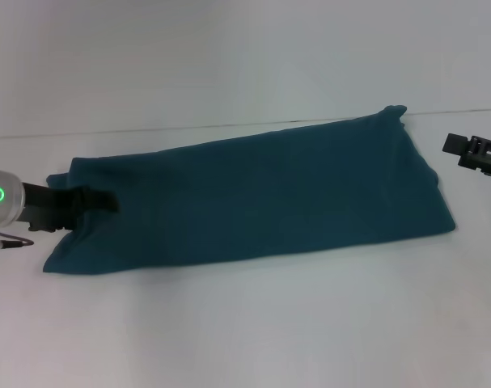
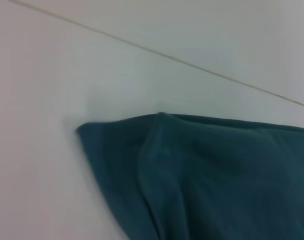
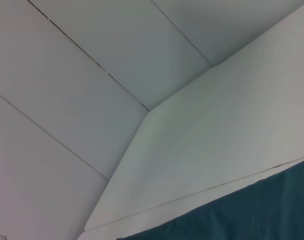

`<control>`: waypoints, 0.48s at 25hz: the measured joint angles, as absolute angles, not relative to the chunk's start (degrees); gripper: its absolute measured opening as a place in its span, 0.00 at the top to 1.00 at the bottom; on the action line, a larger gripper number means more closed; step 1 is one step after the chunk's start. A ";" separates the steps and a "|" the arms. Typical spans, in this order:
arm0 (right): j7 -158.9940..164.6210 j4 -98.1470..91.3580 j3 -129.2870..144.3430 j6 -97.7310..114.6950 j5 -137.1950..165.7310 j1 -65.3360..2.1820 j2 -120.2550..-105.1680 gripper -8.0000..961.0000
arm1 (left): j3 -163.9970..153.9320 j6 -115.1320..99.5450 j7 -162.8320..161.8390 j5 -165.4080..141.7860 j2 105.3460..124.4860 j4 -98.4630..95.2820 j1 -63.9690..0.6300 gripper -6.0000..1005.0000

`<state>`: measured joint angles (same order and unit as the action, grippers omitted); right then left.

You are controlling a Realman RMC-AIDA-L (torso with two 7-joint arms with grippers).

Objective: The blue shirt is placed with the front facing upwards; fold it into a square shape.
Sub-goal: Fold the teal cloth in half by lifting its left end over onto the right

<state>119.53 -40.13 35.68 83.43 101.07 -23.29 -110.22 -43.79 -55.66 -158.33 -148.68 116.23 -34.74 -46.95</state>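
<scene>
A: Bare white worktop, front edge: nothing on it. Item 1, blue shirt, lying behind that strip as 1 long band running across, print hidden, so already folded lengthwise by the look of it.

B: Ends?

A: Left end near the left claw; right end rises toward the back seam of the worktop, corner slightly lifted.

B: Item 2, left claw?

A: Low over the shirt's left end, dark tips resting on or just above the cloth. Whether it has pinched fabric or how wide it stands, I cannot tell. Its wrist view shows only a shirt corner with a soft ridge.

B: Item 3?

A: Right claw, off the shirt's right end, apart from the cloth, holding nothing visible; opening cannot be judged.

B: Step in hand?

A: Likely the crosswise fold. Next move calls for a firm pinch of both layers at the left end, then carrying it over toward the right end, edges aligned.
</scene>
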 joint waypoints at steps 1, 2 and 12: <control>119.53 -40.12 35.68 83.43 101.07 -23.29 -110.25 0.05 | -43.63 -55.64 -158.72 -148.77 116.06 -34.56 -46.76 0.14; 119.53 -40.12 35.68 83.44 101.07 -23.29 -110.27 0.05 | -43.54 -55.61 -159.13 -148.89 115.96 -34.48 -46.63 0.14; 119.53 -40.06 35.68 83.63 101.07 -23.29 -110.30 0.05 | -42.83 -55.02 -160.36 -150.43 115.63 -34.02 -46.80 0.14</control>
<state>119.53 -40.06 35.68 83.63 101.07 -23.29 -110.30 -42.83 -55.02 -160.36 -150.43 115.63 -34.02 -46.80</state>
